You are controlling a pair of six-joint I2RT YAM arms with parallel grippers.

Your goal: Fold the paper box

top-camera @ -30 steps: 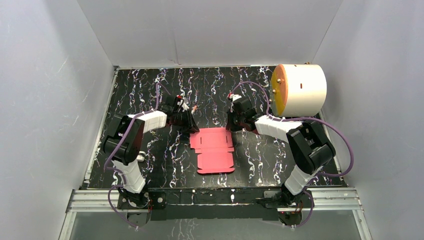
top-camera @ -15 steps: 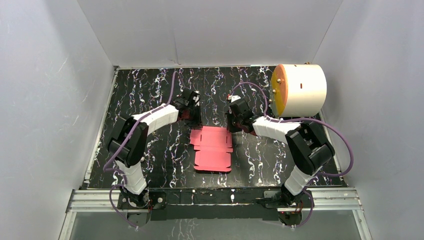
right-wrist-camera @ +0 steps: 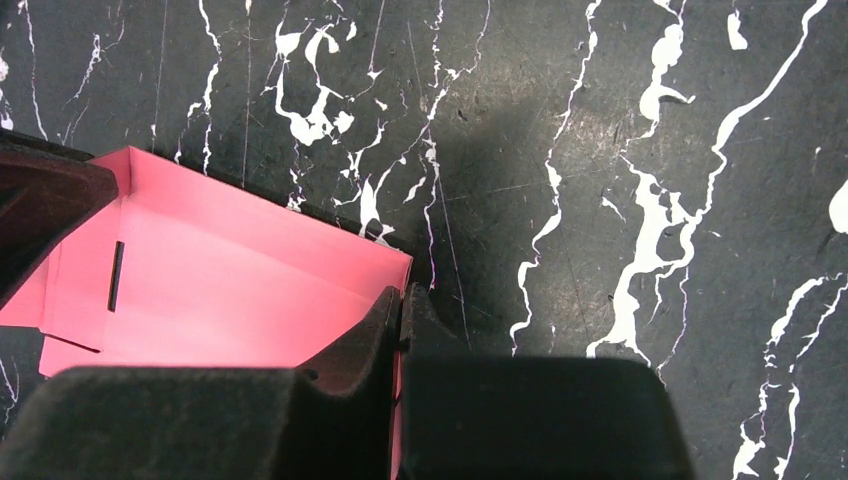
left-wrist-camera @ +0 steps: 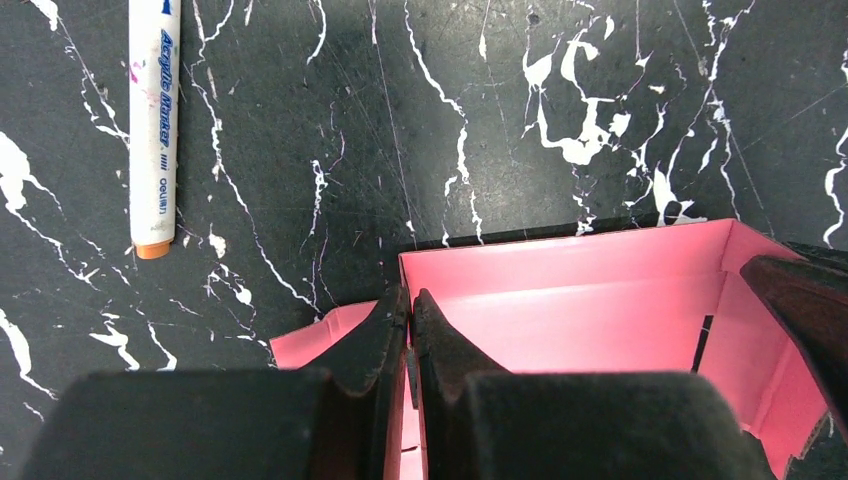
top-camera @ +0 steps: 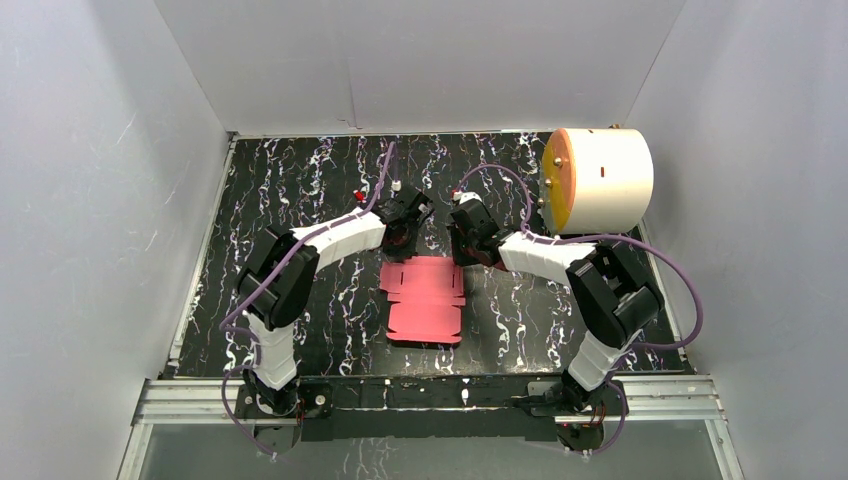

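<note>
- A black, white-veined bench [top-camera: 300,190] is sitting inside white walls [top-camera: 420,60], with a white cylinder [top-camera: 610,180] at its far right.
- The paper box [top-camera: 425,305] is lying mid-bench, its far flap standing up.
- Both arms are reaching inward, with the left fingers [left-wrist-camera: 385,330] and right fingers [right-wrist-camera: 372,335] each pinching tight on a corner of that flap.

This looks like a robotics lab test cell, not a home or a shop. A left arm [top-camera: 335,238] and a right arm [top-camera: 540,255] stand on an aluminium rail [top-camera: 430,398] at the near edge of a black, white-veined counter [top-camera: 300,180], with purple cables [top-camera: 690,300] looping off them. Plain white panels [top-camera: 420,60] box the counter in on three sides. What lies there reads as props: a pink paper box [top-camera: 425,320], a marker pen [left-wrist-camera: 155,120] and a big white cylinder [top-camera: 598,180] with an orange face.
</note>
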